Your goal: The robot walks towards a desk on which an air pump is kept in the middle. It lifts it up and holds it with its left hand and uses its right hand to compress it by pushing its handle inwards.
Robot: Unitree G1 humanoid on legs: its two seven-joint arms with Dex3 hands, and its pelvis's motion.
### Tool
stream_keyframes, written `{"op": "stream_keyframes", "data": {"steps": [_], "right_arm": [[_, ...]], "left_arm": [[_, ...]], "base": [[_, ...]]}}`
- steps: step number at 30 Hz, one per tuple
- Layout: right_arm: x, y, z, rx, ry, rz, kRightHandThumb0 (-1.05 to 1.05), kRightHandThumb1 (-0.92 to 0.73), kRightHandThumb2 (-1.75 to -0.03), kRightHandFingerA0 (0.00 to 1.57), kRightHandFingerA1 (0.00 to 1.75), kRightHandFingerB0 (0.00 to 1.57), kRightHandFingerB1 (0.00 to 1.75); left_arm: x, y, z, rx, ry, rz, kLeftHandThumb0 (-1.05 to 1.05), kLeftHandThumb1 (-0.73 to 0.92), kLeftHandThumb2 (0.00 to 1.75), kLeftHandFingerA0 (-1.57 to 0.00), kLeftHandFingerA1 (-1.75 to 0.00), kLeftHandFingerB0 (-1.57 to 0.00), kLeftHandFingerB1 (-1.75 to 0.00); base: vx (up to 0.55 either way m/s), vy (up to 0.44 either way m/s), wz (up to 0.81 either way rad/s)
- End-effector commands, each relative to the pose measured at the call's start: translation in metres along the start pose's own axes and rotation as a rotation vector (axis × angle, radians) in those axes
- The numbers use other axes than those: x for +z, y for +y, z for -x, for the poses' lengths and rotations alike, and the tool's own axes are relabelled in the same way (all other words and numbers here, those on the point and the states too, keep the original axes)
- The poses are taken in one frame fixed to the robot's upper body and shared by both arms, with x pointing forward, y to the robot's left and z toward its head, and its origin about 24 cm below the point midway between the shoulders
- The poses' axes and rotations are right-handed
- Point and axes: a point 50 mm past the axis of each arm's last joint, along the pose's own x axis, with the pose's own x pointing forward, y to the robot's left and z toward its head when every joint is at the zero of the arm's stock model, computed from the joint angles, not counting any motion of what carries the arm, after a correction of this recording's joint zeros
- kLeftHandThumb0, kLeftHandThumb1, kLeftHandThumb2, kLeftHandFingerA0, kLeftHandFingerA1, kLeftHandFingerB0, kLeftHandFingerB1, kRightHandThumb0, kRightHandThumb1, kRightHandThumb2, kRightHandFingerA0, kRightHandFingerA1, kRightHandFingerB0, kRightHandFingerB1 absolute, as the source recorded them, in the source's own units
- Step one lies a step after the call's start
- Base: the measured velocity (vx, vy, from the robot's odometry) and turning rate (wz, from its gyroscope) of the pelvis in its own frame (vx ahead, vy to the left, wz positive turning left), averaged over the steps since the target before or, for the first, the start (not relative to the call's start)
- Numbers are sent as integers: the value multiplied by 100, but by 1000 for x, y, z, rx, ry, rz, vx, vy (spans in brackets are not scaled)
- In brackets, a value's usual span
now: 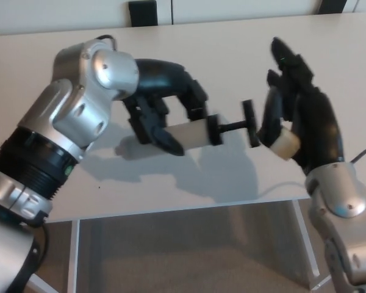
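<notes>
Nothing here can be read — no lettering, brand, number or sign shows on the air pump (192, 133), on either robot hand, on the arms' silver shells, or on the pale desk (189, 55) — from where I stand.

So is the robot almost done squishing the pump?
Partly. The lifting looks done: the left hand holds the air pump up off the desk. The pushing is not under way, though the right hand is at the handle, fingers apart. The rod sticks out of the pump, so the handle is not pushed in at this moment. That squeeze is what's left.
</notes>
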Motion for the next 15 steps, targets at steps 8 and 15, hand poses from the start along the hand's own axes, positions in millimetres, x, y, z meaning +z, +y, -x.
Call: {"op": "stream_keyframes", "data": {"steps": [8,15], "right_arm": [[23,-43,14,-62,-123,-91,-105,-92,-128,0,9,0,8],[31,-57,22,-80,-187,-87,-99,-92,-129,0,16,0,14]], "left_arm": [[-43,20,6,124,120,8,-11,66,95,-100,-133,-85,-120],[-45,15,-4,131,145,-10,-12,70,87,-95,-132,-79,-122]], "base": [[0,0,0],[0,0,0]]}}
